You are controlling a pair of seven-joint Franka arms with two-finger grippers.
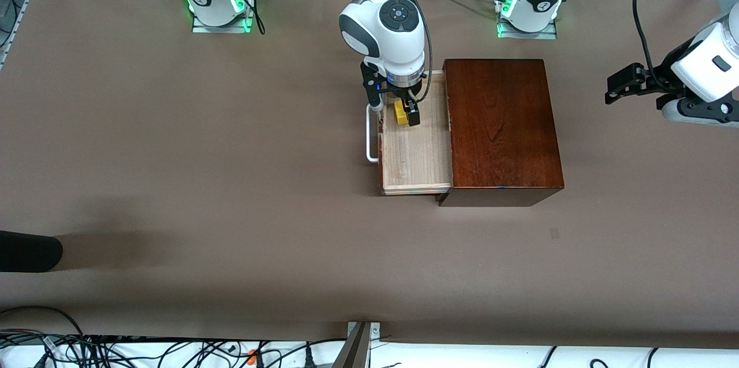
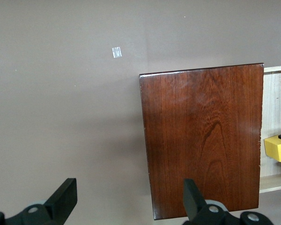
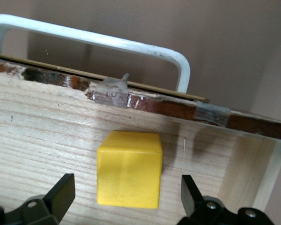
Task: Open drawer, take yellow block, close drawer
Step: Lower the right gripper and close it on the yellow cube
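The drawer [image 1: 415, 160] of the dark wooden box [image 1: 499, 125] is pulled out toward the right arm's end, showing its pale inside and white handle [image 1: 369, 137]. The yellow block [image 1: 399, 114] lies in the drawer near its front wall. My right gripper [image 1: 395, 107] is open and lowered into the drawer, one finger on each side of the block with a gap on both sides. The right wrist view shows the block [image 3: 129, 168] between the open fingers [image 3: 61, 194], beside the handle [image 3: 93, 40]. My left gripper [image 1: 620, 86] waits, open and empty, in the air at the left arm's end.
The left wrist view shows the box top [image 2: 203, 136], the drawer [image 2: 276, 103] and the block [image 2: 277, 148]. A small pale tape mark [image 1: 554, 233] lies on the brown table nearer the camera than the box. A black object [image 1: 29, 251] juts in at the right arm's end.
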